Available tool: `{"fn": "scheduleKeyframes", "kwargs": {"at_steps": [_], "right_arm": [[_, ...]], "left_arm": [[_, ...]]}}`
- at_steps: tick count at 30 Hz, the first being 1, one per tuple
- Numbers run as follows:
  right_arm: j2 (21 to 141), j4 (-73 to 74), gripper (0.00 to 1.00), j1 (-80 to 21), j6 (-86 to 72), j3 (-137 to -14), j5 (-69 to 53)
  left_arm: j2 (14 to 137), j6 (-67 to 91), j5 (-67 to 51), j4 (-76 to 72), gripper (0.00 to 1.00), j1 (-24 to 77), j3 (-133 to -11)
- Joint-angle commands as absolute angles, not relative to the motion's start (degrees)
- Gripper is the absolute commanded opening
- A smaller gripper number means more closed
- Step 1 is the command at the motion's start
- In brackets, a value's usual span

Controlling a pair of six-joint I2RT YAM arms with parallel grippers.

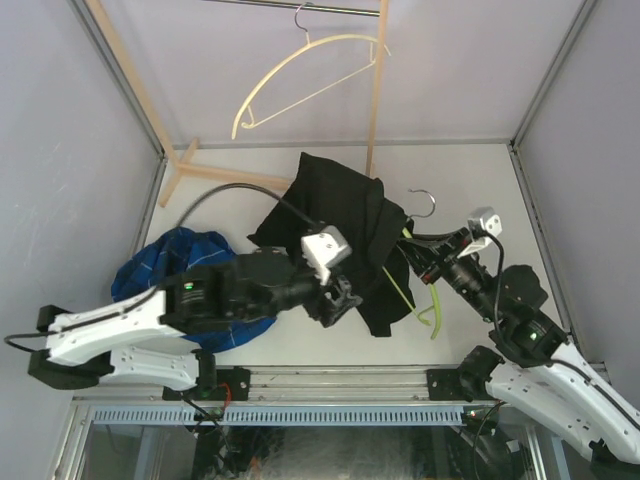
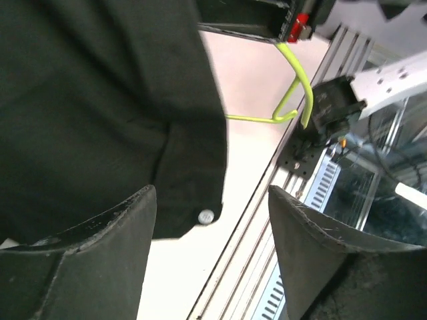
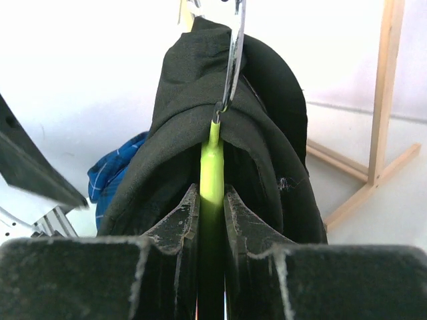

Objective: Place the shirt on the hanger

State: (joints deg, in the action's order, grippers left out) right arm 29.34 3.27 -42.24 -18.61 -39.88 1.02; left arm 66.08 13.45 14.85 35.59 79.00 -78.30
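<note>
- Wooden rack (image 1: 375,100) at the back, its top cut off.
- Black shirt (image 1: 345,225) draped over the hanger (image 3: 212,167) mid-way across the surface (image 1: 480,190), hiding most of it.
- Blue plaid shirt (image 1: 165,260), half under the left arm (image 1: 200,295).
- Right hand (image 3: 211,200) clamps the hanger's neck.
- Left hand (image 2: 212,200) gapes beside the shirt hem.

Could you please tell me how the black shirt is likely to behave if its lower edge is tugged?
Probably floppy: the shirt drapes in soft folds over both sides of the hanger. It would likely bunch locally rather than move as one piece. It might slide off, since the right gripper clamps only the hanger, not the cloth.
</note>
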Motion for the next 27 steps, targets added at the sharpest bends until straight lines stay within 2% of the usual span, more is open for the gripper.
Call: {"fn": "scheduleKeyframes", "kwargs": {"at_steps": [1,4,9,13,16,20,27], "right_arm": [[23.5,-6.0,0.00,-41.7,-14.7,-39.9,0.3],[20.4,-3.2,0.00,-41.7,-13.5,-40.1,-0.8],[16.4,6.1,0.00,-41.7,-12.6,-43.2,-4.9],[14.6,14.4,0.00,-41.7,-12.2,-46.7,-10.8],[14.4,19.7,0.00,-41.7,-11.7,-49.7,-15.3],[14.7,24.3,0.00,-41.7,-11.7,-52.5,-19.8],[14.8,25.9,0.00,-41.7,-13.2,-54.0,-24.0]], "left_arm": [[56.2,12.7,19.0,30.8,0.74,79.2,-76.0],[51.2,12.7,23.0,30.9,0.78,79.1,-73.0],[41.3,13.3,34.1,28.7,0.91,78.8,-64.9],[35.1,13.2,41.0,26.8,0.95,77.7,-59.2],[31.5,11.7,41.3,24.7,0.95,77.5,-55.9],[27.8,8.4,37.2,19.6,0.93,77.4,-51.1],[29.8,6.1,34.2,18.3,0.74,77.5,-49.3]]}}
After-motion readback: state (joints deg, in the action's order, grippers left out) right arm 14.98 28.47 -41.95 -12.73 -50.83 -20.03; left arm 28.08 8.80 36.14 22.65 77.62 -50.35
